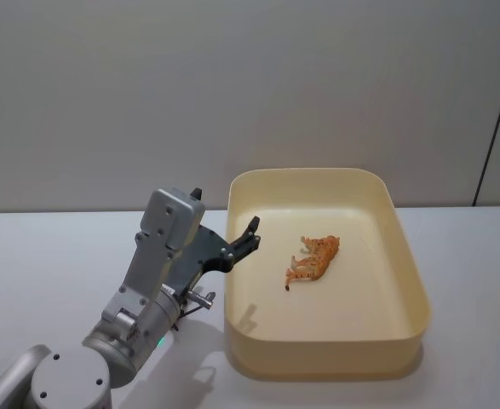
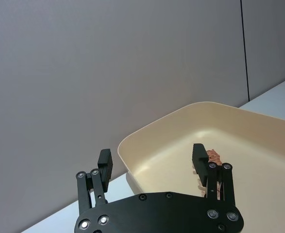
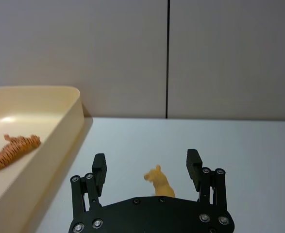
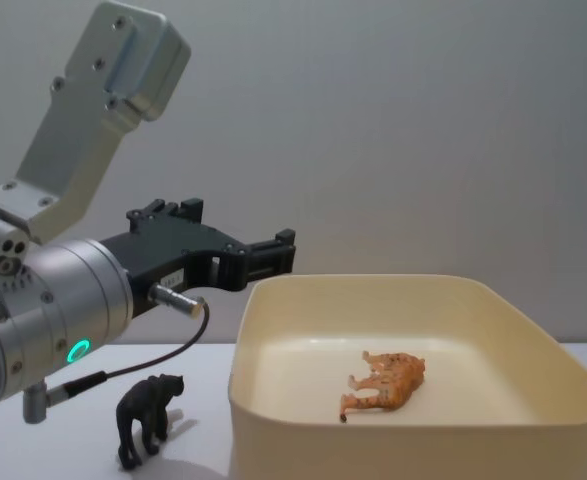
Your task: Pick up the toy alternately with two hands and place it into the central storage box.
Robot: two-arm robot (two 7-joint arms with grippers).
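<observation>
The left claw (image 2: 152,155) hangs empty with its fingers spread wide apart, raised above the tabletop (image 1: 62,256) at the left wall of the central storage box (image 1: 326,345), toward its far left corner. One fingertip reaches over the box's left wall, while the other stays outside it. Ahead of this claw and lower down, an orange striped tiger toy (image 1: 313,258) lies on its side on the box floor, near the middle and clear of every wall. Below the left arm, whose silver wrist shows a green ring light (image 4: 76,350), a small black toy animal (image 4: 148,415) stands upright on the tabletop just beside the box's outer left wall. The right claw (image 3: 146,158) is low over the tabletop, well out from the box's right wall, and its fingers are also apart. A small yellow toy animal (image 3: 159,183) stands upright between them, with a gap on each side, so neither finger touches it.
</observation>
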